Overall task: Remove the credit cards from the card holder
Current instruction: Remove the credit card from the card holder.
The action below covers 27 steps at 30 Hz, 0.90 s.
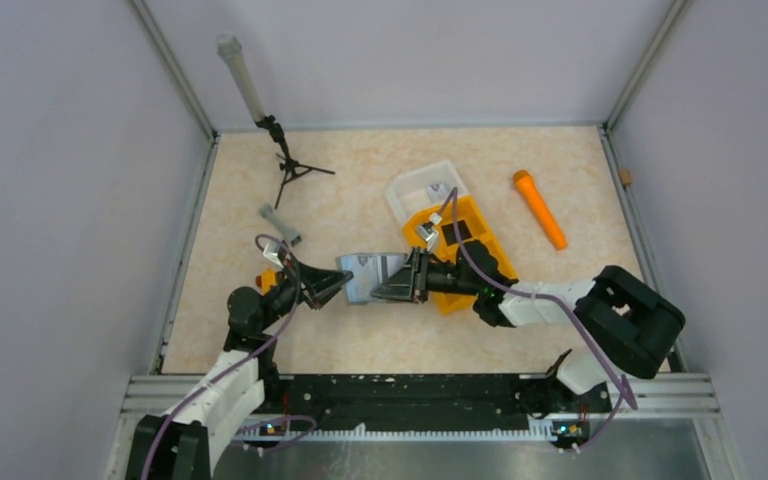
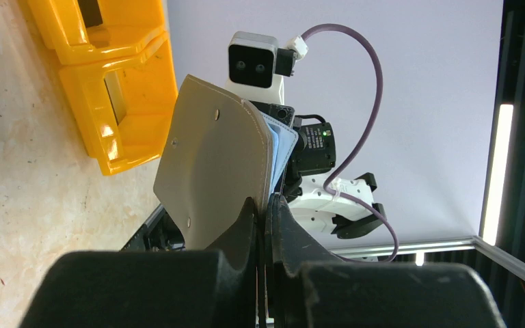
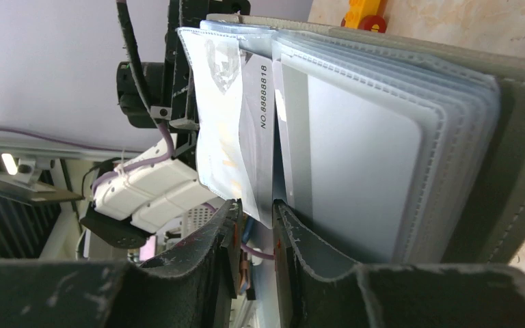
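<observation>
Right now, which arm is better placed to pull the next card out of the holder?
Right. The right gripper has its fingers either side of a credit card sticking out of the card holder. The left gripper is shut on the holder's cover, holding it, so it's busy.

You have a flat, matte grey folding card holder (image 1: 365,272) raised off the table near its middle, roughly level and opened, with its clear plastic sleeves (image 3: 451,137) fanned out. A grey plastic card (image 3: 256,137) printed with a number shows at the frontmost sleeve, which is peeled away from the stack. A light grey-blue card (image 3: 355,171) sits fully inside the next sleeve.
</observation>
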Each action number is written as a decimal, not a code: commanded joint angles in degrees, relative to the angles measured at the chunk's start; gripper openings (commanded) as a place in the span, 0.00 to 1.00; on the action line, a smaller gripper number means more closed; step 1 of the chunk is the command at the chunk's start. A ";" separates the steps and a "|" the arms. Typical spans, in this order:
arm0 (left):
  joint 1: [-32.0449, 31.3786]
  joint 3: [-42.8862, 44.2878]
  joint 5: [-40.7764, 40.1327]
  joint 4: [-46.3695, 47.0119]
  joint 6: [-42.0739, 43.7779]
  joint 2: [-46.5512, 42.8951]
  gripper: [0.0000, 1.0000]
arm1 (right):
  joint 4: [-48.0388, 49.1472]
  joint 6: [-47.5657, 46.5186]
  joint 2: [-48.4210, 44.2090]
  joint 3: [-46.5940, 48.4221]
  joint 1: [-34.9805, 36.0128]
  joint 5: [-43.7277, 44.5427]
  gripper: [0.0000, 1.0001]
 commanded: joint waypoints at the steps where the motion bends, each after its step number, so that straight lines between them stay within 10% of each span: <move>1: 0.02 -4.05 1.16 5.22 -0.09 -0.09 0.00 | 7.64 0.99 -2.09 0.01 -0.63 0.89 0.24; 27: 0.02 -4.26 1.74 4.46 1.13 -1.98 0.00 | 6.86 0.99 -8.88 -2.00 -2.16 3.64 0.00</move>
